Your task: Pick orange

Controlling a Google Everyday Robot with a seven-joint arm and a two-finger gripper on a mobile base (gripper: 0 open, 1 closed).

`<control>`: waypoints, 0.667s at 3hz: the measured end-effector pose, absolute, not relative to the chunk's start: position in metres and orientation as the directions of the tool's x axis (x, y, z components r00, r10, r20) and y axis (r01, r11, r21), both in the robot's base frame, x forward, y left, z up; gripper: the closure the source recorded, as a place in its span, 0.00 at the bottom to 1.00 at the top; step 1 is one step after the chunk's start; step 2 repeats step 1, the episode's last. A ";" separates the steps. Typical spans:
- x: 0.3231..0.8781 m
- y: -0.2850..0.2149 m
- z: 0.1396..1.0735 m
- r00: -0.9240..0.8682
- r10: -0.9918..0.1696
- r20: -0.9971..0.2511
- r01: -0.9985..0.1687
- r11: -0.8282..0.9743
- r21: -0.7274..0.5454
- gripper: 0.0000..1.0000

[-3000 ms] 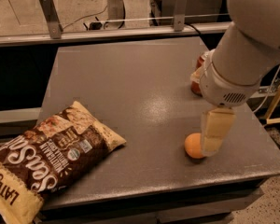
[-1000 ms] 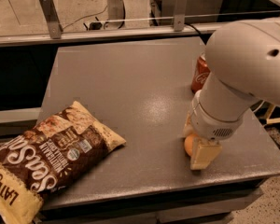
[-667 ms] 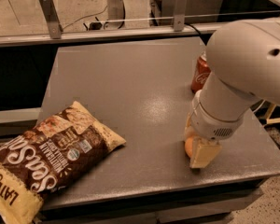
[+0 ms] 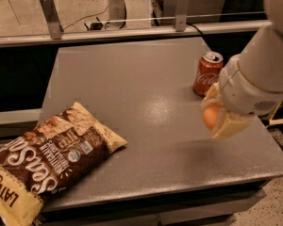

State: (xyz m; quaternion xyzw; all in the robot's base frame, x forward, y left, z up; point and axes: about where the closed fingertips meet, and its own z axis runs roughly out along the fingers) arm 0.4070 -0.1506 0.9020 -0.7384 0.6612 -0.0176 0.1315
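The orange (image 4: 210,117) is a small round orange fruit held between the cream fingers of my gripper (image 4: 216,116). The gripper is shut on it and holds it lifted above the right side of the grey table (image 4: 132,93). Part of the orange is hidden by the fingers. My large white arm (image 4: 264,69) comes in from the upper right.
A red Coca-Cola can (image 4: 208,73) stands upright just behind and left of the gripper. A brown and yellow chip bag (image 4: 47,159) lies at the table's front left, overhanging the edge. A metal rail (image 4: 132,29) runs along the far edge.
The gripper, which was down at the table around the orange, has risen with the orange in it. The can, hidden behind the arm before, now shows mostly.
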 end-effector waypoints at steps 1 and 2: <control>0.410 -0.149 0.912 0.132 -0.980 -0.150 -0.966 -0.093 -0.240 1.00; 0.410 -0.149 0.912 0.132 -0.980 -0.150 -0.966 -0.093 -0.240 1.00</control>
